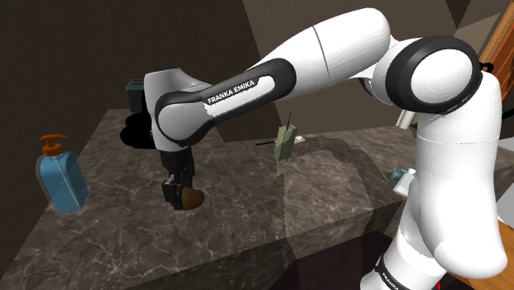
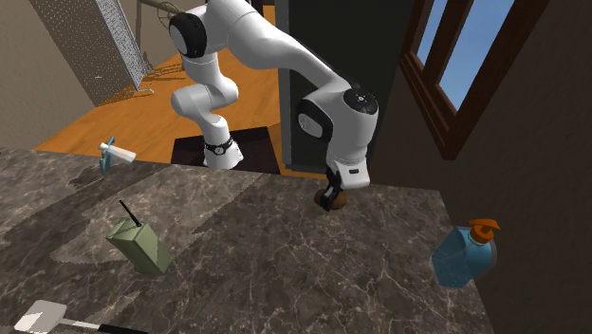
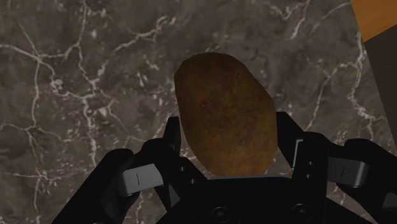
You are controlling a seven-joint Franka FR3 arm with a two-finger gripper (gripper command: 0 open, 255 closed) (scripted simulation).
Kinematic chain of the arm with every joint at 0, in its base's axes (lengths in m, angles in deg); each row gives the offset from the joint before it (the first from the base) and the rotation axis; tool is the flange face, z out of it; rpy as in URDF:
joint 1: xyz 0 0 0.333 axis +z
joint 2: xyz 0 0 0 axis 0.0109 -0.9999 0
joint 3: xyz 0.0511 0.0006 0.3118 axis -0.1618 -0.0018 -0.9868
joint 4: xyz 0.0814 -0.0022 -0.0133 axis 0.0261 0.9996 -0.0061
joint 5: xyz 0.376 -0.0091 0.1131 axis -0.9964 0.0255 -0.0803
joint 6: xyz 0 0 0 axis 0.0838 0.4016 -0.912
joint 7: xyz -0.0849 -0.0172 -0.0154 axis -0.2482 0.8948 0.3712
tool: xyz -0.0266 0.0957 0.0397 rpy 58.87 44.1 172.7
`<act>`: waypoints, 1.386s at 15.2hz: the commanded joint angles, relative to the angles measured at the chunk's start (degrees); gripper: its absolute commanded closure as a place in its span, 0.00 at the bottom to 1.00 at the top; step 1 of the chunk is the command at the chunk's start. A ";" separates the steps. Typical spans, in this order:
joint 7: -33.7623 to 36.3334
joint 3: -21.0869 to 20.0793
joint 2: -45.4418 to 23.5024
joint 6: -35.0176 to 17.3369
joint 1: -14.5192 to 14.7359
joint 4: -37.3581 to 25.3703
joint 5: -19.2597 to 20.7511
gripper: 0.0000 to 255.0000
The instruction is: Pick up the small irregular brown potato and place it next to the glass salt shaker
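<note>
Clasping the brown potato [image 3: 222,108] across its narrower width with the black gripper [image 3: 227,130], low on the dark veined counter [image 3: 76,76], presumably for a slip-free lift.

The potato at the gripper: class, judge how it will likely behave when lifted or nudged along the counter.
The potato looks solid and lumpy, so it is probably stiff in the gripper. Its rounded, tapering sides may let it slip or twist. Set on the smooth counter, it could wobble or roll a little.
</note>
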 commanded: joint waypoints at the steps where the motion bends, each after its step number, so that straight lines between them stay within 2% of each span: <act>1: 0.01 -0.07 0.53 1.34 0.00 -0.80 -0.13 1.00; 21: -0.04 -0.43 3.59 15.59 0.01 -12.07 -0.89 1.00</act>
